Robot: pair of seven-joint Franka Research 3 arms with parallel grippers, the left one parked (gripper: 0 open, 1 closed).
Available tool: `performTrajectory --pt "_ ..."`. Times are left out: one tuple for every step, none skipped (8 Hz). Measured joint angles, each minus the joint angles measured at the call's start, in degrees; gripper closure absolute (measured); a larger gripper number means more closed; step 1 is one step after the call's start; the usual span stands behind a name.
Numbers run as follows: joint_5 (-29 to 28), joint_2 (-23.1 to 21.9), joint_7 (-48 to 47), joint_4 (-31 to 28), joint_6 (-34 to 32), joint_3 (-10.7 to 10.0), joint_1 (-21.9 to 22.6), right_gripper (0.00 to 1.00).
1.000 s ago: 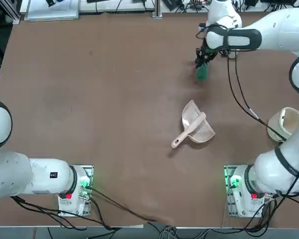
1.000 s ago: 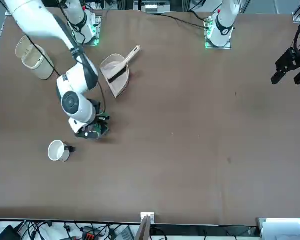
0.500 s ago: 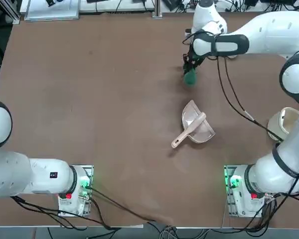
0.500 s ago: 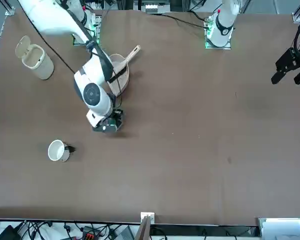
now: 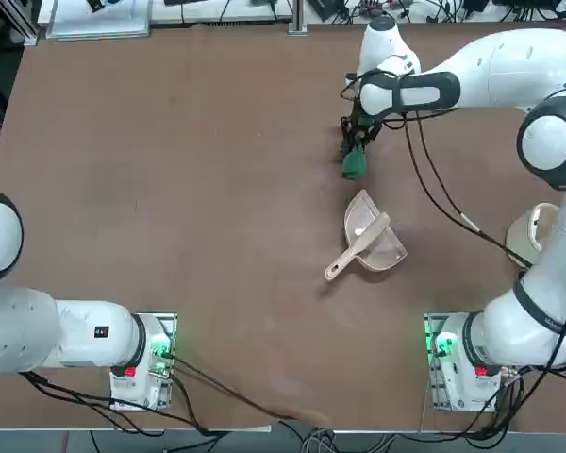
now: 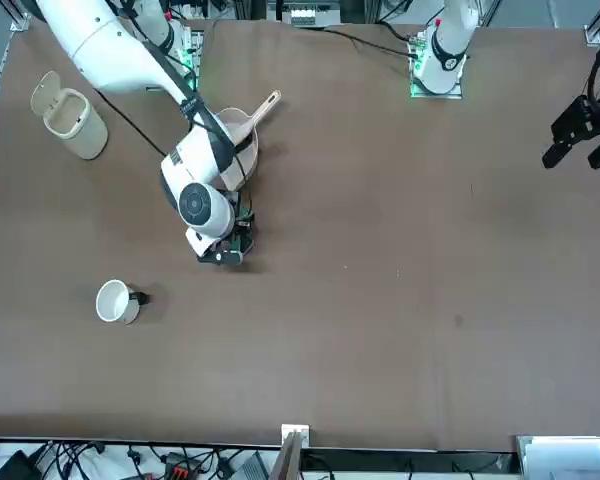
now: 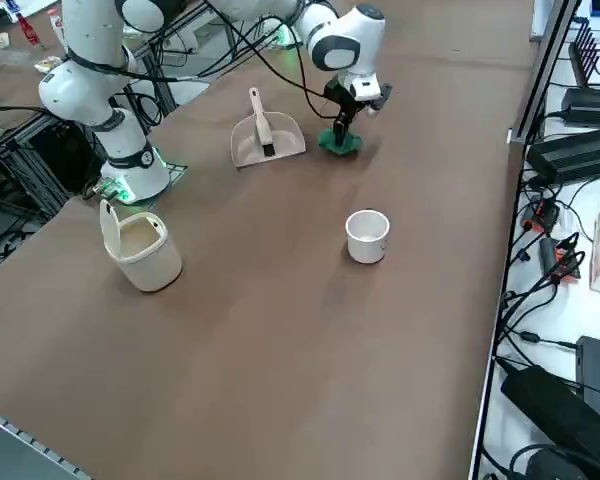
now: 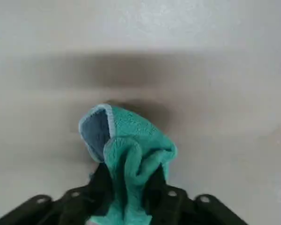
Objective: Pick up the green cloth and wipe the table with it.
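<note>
The green cloth [image 5: 355, 165] rests bunched on the brown table [image 5: 170, 189], just beyond the dustpan. My right gripper [image 5: 351, 142] stands straight over it, pointing down. In the wrist view the cloth [image 8: 131, 140] rises between the two fingers of the gripper [image 8: 129, 187], which stand slightly open on either side of it. From the side, the cloth [image 7: 338, 143] lies spread on the tabletop under the gripper [image 7: 342, 125]. The front view shows the gripper [image 6: 225, 255] low on the table, with the cloth mostly hidden behind it.
A beige dustpan with a brush [image 5: 373, 241] lies close to the cloth on the robot's side. A white cup [image 7: 367, 236] stands farther off to the right, and a beige bin [image 7: 140, 248] sits near the right arm's base.
The right gripper has carried the cloth leftward and down over the far side of the table, then slowed. Its fingers have eased apart around the cloth.
</note>
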State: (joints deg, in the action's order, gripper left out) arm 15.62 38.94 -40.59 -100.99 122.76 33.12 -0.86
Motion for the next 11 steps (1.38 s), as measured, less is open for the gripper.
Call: performTrajectory --pt "0.0 -0.1 0.0 0.6 0.0 -0.1 -0.2 0.35" --pt "0.0 -0.7 0.0 2.0 -0.8 -0.1 -0.5 0.18" --pt "0.0 -2.3 0.1 4.0 -3.5 -0.1 -1.1 0.01" --pt "0.0 -4.4 0.8 6.7 -7.6 -0.1 -2.1 0.0" --pt "0.1 -6.6 2.9 9.9 -12.0 -0.2 -3.2 0.0" --pt "0.1 -8.4 6.7 12.9 -15.9 -0.2 -4.4 0.0" --pt "0.1 -10.1 12.3 15.0 -18.7 -0.3 -6.4 0.0" --pt "0.2 -11.9 19.6 16.1 -20.2 -0.4 -9.6 0.0" --pt "0.2 -13.6 27.0 16.4 -21.2 -0.4 -13.2 0.0" --pt "0.1 -15.2 32.6 16.5 -21.7 -0.4 -16.5 0.0" --pt "0.0 -16.4 35.4 16.5 -21.9 -0.4 -18.9 0.0"
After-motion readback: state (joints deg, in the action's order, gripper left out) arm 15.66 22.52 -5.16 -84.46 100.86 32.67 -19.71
